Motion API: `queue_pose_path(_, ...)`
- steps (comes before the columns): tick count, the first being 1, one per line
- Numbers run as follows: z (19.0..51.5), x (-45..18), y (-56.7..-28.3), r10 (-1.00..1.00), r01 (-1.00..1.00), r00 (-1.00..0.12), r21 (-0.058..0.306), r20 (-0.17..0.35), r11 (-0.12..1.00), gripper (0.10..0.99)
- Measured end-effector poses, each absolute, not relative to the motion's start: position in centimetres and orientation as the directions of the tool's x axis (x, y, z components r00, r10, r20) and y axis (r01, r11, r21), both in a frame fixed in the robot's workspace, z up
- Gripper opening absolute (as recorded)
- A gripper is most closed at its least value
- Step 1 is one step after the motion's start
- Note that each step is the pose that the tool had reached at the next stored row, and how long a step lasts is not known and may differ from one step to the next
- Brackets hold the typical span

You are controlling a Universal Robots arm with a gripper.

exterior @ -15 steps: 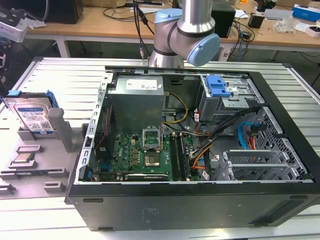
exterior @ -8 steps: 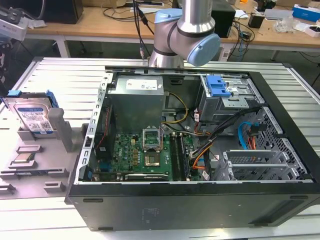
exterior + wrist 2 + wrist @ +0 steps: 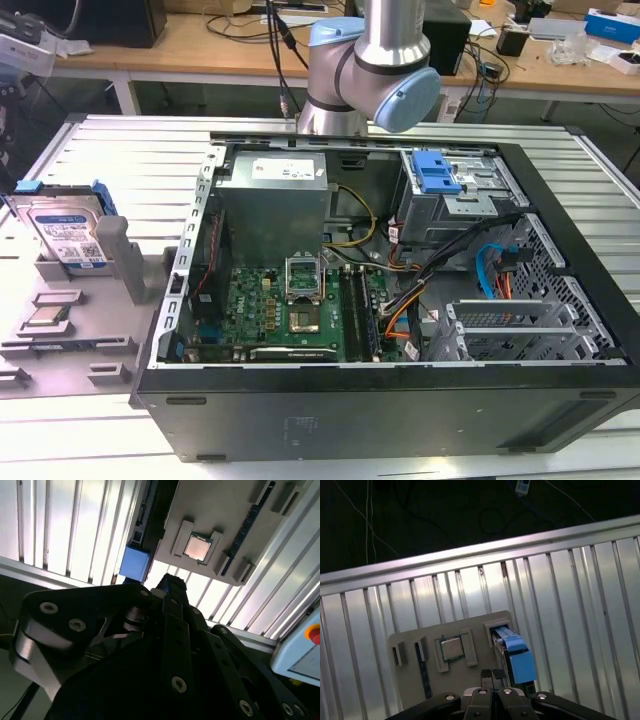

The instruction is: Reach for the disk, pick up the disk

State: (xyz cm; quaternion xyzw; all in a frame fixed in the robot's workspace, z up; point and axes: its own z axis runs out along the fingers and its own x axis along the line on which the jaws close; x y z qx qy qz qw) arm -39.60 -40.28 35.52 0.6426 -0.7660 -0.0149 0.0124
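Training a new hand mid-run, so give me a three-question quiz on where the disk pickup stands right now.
1. True or false: the pincer already holds the disk.
2. In the exterior view, the disk sits in the grey holder: A) lying flat; B) standing on edge; C) hanging from the pincer.
3. What small square part lies in the holder near the disk?
Key: 1 false; 2 B; 3 the CPU chip.

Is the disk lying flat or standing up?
Standing up, tipped back a little. In the exterior view the disk rests on its edge in a slot of the grey holder, its label face showing.
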Motion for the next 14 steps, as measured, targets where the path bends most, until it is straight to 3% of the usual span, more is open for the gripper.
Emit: queue_pose_path(14,35.52,-39.6,-40.28,-1.0,-0.999,-0.02,0.039,0.0,0.02,0.106)
